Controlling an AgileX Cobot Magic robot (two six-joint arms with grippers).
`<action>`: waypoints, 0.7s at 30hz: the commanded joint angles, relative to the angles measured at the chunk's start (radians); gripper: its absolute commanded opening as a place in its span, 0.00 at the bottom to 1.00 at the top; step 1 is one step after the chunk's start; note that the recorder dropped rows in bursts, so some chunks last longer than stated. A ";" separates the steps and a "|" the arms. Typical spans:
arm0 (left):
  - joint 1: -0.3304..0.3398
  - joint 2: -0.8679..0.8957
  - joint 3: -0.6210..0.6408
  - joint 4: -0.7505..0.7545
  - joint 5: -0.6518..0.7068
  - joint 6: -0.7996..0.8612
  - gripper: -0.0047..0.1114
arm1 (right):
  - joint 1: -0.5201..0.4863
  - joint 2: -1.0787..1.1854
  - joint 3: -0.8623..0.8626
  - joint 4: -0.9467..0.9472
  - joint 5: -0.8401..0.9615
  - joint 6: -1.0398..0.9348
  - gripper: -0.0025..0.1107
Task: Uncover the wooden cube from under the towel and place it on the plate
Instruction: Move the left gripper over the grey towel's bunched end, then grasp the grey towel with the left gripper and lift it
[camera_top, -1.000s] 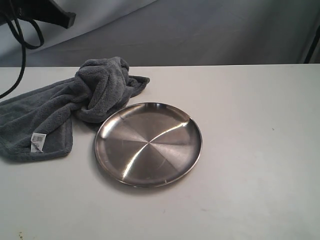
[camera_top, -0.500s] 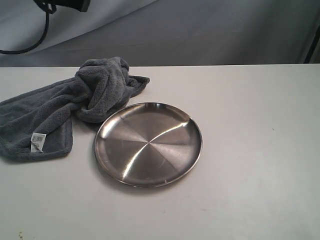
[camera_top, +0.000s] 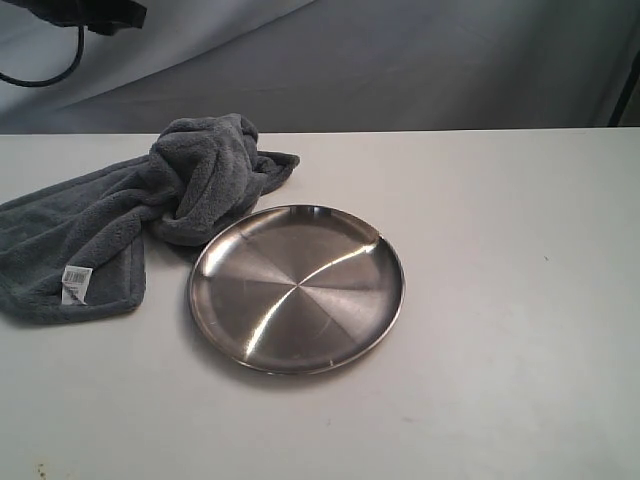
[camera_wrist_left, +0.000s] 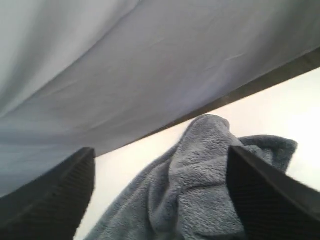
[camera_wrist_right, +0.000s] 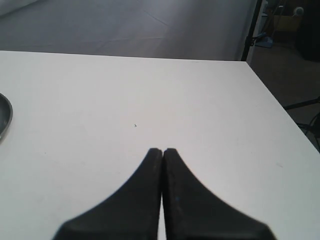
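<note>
left fingers (camera_wrist_left: 260, 195) spread wide, empty; towel (camera_wrist_left: 195, 185) lies below, framed between them | right fingers (camera_wrist_right: 156, 167) pressed together, empty, over matte white worktop (camera_wrist_right: 150, 90) | towel plush grey-blue, bunched, just beside far-left rim of round brushed-steel plate (camera_top: 297, 288)

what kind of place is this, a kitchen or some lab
Probably a robot test bench in a lab, not a kitchen: a plain white table, a grey cloth backdrop hung behind it, and a towel and a steel plate laid out on it.
</note>
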 joint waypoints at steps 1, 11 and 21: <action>-0.039 0.079 -0.005 -0.083 0.047 0.050 0.75 | 0.001 -0.005 0.003 -0.005 -0.002 -0.011 0.02; -0.076 0.226 -0.005 -0.164 0.089 0.052 0.75 | 0.001 -0.005 0.003 -0.001 -0.002 -0.011 0.02; -0.085 0.313 -0.005 -0.191 -0.017 0.076 0.60 | 0.001 -0.005 0.003 -0.001 -0.002 -0.011 0.02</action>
